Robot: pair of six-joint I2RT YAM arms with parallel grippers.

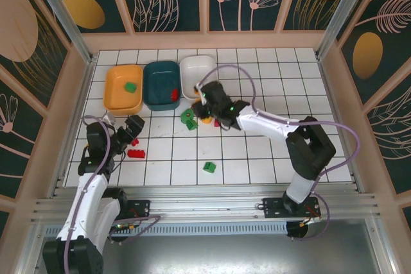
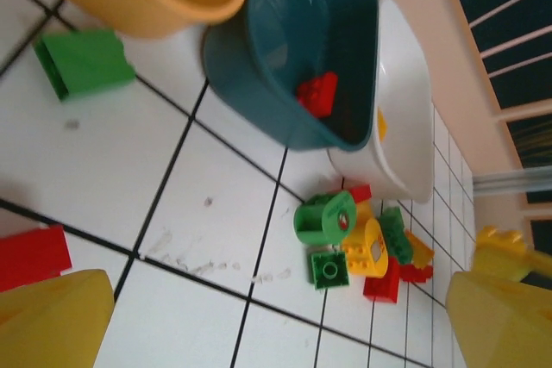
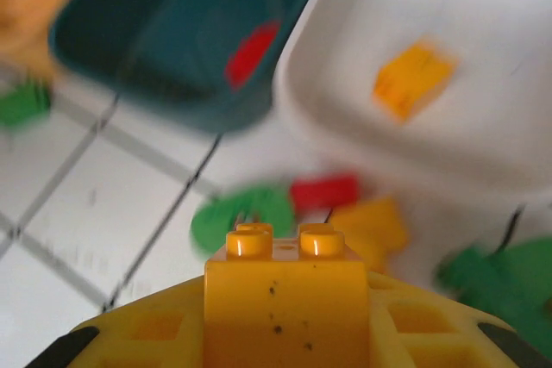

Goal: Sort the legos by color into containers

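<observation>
Sorted so far: the orange tray (image 1: 114, 99) holds one green brick (image 1: 131, 86), the teal tray (image 1: 154, 76) one red brick (image 2: 317, 94), and the white tray (image 1: 200, 65) one yellow brick (image 3: 412, 79).
Right pincer (image 1: 205, 102): clenched on a yellow-orange brick (image 3: 285, 292), above the pile (image 1: 191, 120) and just beside the white tray.
Left pincer (image 1: 128, 131): released and empty, near two red bricks (image 1: 135, 153).
Left on the tabletop (image 1: 270, 152): the mixed pile with its green ring (image 2: 324, 217), a green block (image 2: 84, 62) beside the orange tray, and a lone green piece (image 1: 209, 167).
Progress: early by my judgement, with most legos unsorted.
</observation>
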